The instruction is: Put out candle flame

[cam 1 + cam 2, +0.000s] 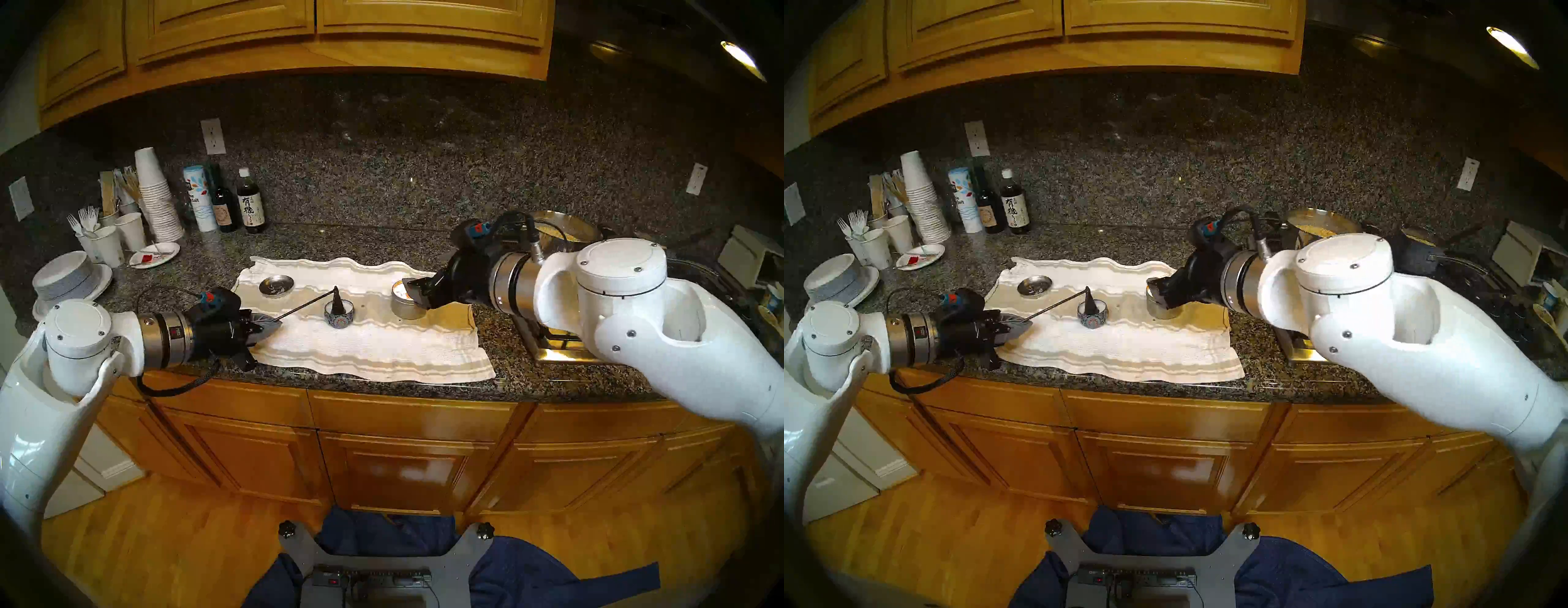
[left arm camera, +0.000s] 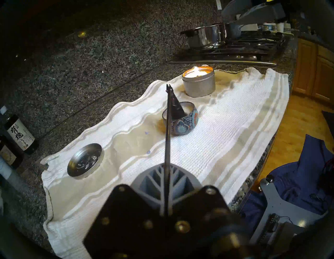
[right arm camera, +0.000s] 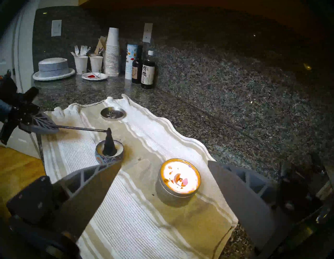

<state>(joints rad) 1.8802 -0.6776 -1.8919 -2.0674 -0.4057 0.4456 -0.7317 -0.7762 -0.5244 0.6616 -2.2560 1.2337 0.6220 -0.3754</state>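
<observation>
A speckled granite worktop (image 1: 382,204) carries a white striped towel (image 1: 382,344) along its front edge. Toward the towel's right end stands a plain metal tin candle (image 3: 178,182), its flame lit. The right end effector (image 3: 163,182) hovers beside it, fingers spread wide apart, empty. Mid-towel sits a patterned blue tin candle (image 2: 180,120); the cone of a candle snuffer (image 2: 167,144) rests in it, seemingly over the wick. The left end effector (image 1: 265,329), at the towel's left edge, is clamped on the snuffer's thin handle.

Matt metal candle tin (image 3: 178,191), waffle-weave cloth towel (image 3: 137,213)
</observation>
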